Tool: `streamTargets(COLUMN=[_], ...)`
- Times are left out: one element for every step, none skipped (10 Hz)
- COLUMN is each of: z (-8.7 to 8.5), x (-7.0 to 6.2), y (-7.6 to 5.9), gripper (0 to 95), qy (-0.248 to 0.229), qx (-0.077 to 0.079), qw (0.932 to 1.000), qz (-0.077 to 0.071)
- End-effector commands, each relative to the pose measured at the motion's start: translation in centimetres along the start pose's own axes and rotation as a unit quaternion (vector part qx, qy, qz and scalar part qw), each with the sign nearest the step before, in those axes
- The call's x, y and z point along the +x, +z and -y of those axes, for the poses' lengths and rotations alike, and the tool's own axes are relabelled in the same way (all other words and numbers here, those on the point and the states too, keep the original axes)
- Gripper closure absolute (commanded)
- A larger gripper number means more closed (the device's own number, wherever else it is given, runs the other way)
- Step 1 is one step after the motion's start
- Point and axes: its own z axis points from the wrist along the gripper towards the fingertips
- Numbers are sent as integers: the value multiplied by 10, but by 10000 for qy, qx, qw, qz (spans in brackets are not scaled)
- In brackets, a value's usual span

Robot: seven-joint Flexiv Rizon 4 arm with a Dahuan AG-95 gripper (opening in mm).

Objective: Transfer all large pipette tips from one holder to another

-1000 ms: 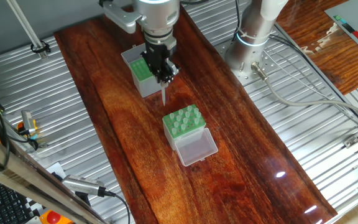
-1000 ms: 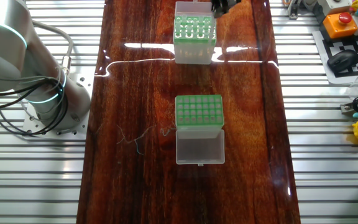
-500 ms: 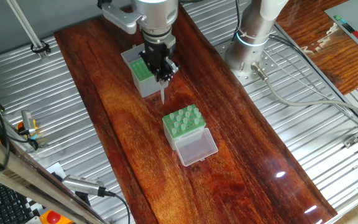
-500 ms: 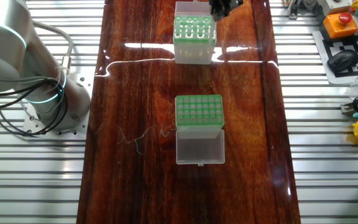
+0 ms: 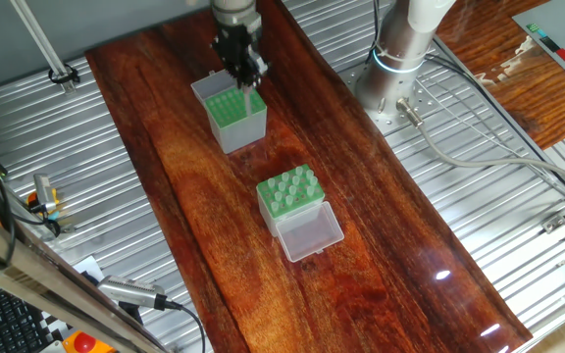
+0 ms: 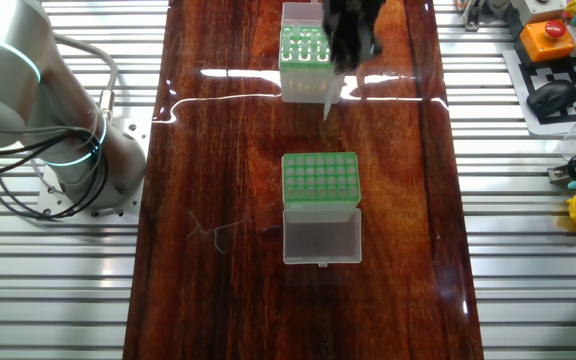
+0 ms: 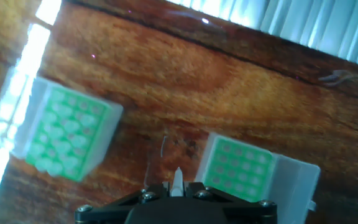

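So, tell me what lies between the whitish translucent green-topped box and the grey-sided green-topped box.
Only bare wooden table, seen in both fixed views; whitish box and grey box stand apart.

Dark glossy wooden table (image 5: 204, 226), grey-sided box (image 5: 231, 118) with green rack standing on it, whitish box (image 5: 292, 204) with green rack and open clear lid well apart

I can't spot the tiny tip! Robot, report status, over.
Gripper shut on one large pipette tip. Tip hangs point down near the grey box. Nothing blocking it.
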Motion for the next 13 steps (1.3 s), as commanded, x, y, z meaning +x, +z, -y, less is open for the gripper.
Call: streamTargets(z=[-1,-1,-1,4,15,30,40,55,67,72,75,73,73], x=[-3,-3,-5,-2,4,14,21,33,43,51,56,61,63], y=[1,1,1,1,0,-2,-4,-6,-5,-4,-4,-2,-1], gripper=[950,950,950,950,950,950,950,950,950,950,950,950,950], qy=[-27,266,384,387,313,225,153,16,-85,-152,-225,-201,-204], qx=[-5,6,19,33,28,-5,-13,-12,-36,-38,-25,3,5], qw=[9998,9994,9991,9991,9994,9996,9998,9999,9999,9998,9997,9998,9998], qz=[202,201,180,161,155,149,121,105,115,103,49,-3,-15])
